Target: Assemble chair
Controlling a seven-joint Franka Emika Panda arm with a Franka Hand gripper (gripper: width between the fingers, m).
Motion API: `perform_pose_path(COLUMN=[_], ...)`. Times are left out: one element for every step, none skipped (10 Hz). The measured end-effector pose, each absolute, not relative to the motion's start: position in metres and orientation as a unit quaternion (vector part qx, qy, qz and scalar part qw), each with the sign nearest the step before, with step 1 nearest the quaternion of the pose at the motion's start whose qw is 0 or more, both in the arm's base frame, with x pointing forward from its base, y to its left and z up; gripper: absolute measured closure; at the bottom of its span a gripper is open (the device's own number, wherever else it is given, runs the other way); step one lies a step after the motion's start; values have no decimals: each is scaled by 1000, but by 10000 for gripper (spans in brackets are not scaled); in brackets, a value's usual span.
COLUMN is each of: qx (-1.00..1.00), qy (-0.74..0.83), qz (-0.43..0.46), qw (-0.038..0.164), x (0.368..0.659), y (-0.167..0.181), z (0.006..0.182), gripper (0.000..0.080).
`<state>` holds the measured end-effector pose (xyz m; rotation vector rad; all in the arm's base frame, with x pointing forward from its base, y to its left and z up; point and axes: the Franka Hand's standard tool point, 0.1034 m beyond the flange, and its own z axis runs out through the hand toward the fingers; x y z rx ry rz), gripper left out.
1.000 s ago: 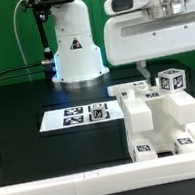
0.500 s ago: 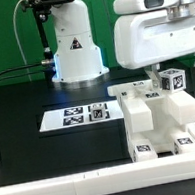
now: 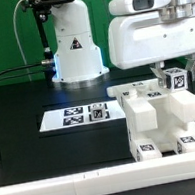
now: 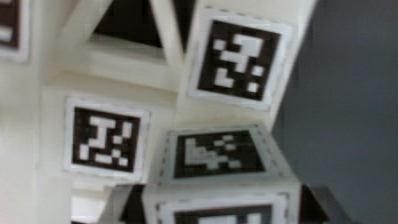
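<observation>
The chair parts (image 3: pixel 155 122) stand in a white cluster on the bench (image 3: pixel 32 146), just beside the marker board (image 3: pixel 78 116), at the exterior view's right of it. The gripper (image 3: pixel 168 73) hangs low over a small tagged block (image 3: pixel 175 80) on top of the cluster, on the side far from the marker board. I judge the step in hand is to grasp this block. Next it calls for a firm hold and then a release. The jaws show below the arm's white housing (image 3: pixel 142 33), closed around the block, and the wrist view gives only blurred tags very near.
</observation>
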<state>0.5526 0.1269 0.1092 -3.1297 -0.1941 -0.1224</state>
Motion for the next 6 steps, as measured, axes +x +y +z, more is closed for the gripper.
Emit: perform_pose_path(qx=[-999,-997,-993,-981,-969,-954], qy=[2,65,111,188,245,299], qz=[-40,-40,-40,-40,-39,-36], qw=[5,7,9,13,16,19], x=[553,553,553,553,553,553], y=[127,128,131,134,136,136], z=[109,109,110,110,110,111], gripper=[521,521,521,521,521,521])
